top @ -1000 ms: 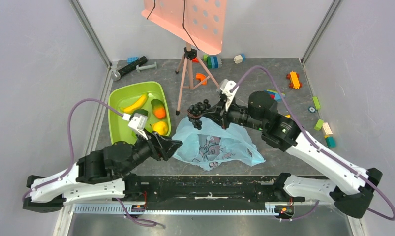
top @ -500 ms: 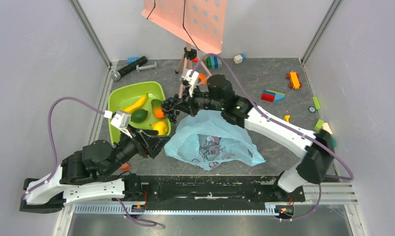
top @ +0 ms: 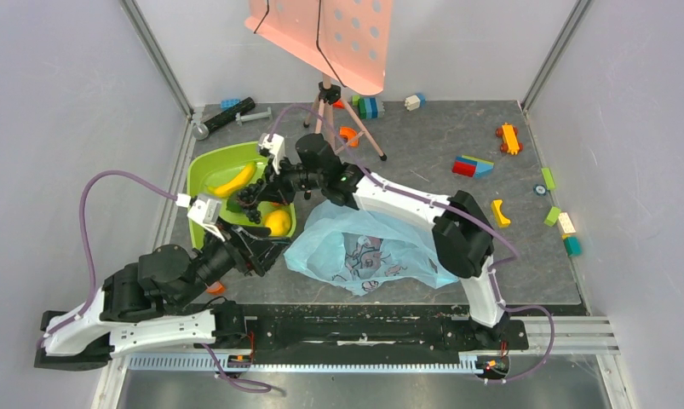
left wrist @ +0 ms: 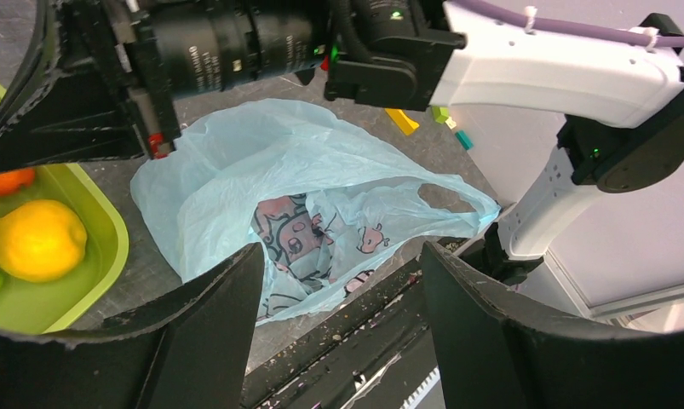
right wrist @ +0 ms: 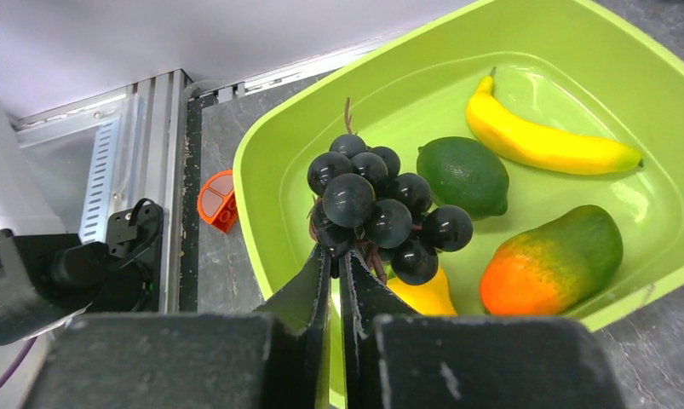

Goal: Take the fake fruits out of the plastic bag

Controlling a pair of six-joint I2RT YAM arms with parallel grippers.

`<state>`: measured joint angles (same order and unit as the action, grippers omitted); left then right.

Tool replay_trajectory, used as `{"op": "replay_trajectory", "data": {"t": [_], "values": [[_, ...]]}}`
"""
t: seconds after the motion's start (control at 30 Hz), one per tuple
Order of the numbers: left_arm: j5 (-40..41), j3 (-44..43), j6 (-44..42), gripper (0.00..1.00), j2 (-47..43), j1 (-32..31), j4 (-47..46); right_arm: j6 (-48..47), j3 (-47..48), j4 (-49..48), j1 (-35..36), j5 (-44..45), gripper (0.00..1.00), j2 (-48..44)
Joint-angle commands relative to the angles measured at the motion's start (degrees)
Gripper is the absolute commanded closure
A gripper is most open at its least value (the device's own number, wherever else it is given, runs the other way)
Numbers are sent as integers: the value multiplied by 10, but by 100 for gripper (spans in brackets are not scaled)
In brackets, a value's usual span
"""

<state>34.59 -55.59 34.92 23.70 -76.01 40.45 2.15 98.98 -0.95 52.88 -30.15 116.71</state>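
My right gripper [right wrist: 338,256] is shut on the stem of a bunch of black fake grapes [right wrist: 381,213] and holds it above the lime-green tub [right wrist: 270,170]. In the tub lie a yellow banana [right wrist: 543,141], a green lime [right wrist: 464,175], an orange-green mango [right wrist: 551,260] and a yellow lemon [right wrist: 419,294]. In the top view the grapes [top: 253,193] hang over the tub [top: 204,170]. The light-blue plastic bag [top: 381,247] lies crumpled right of the tub. My left gripper [left wrist: 338,324] is open and empty, at the bag's [left wrist: 261,170] near left edge.
A tripod [top: 328,111] with a pink perforated panel stands behind the tub. An orange brick [right wrist: 217,200] lies in front of the tub. Toy bricks [top: 468,166] and a small orange car [top: 509,136] are scattered at the right. The black rail [top: 355,328] runs along the front.
My right arm has swung left, carrying the grapes from above the bag to above the tub. My left gripper has drawn back a little from the bag.
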Motion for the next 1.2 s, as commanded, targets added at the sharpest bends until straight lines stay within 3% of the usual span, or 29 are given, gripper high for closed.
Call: {"op": "replay_trajectory", "data": {"t": [0.0,0.13,0.2,0.33,0.57,0.73,0.9,1.17], "values": [[14,6,6,26,-11,-3,-5,9,45,-44,3,26,93,30],[14,9,10,26,-17,-3,-5,7,50,-44,3,53,85,56],[14,13,12,26,-20,-3,-5,5,50,-45,3,61,74,64],[15,18,15,26,-25,-2,-5,2,50,-44,3,75,63,73],[14,24,20,26,-35,-3,-5,-16,50,-26,3,97,45,41],[24,29,20,25,-32,-3,-5,-65,8,0,3,166,36,-49],[32,20,9,21,-11,-3,-3,-69,-83,28,1,262,34,-174],[-4,-10,-39,19,113,-3,-15,-50,-260,126,0,335,31,-385]]}}
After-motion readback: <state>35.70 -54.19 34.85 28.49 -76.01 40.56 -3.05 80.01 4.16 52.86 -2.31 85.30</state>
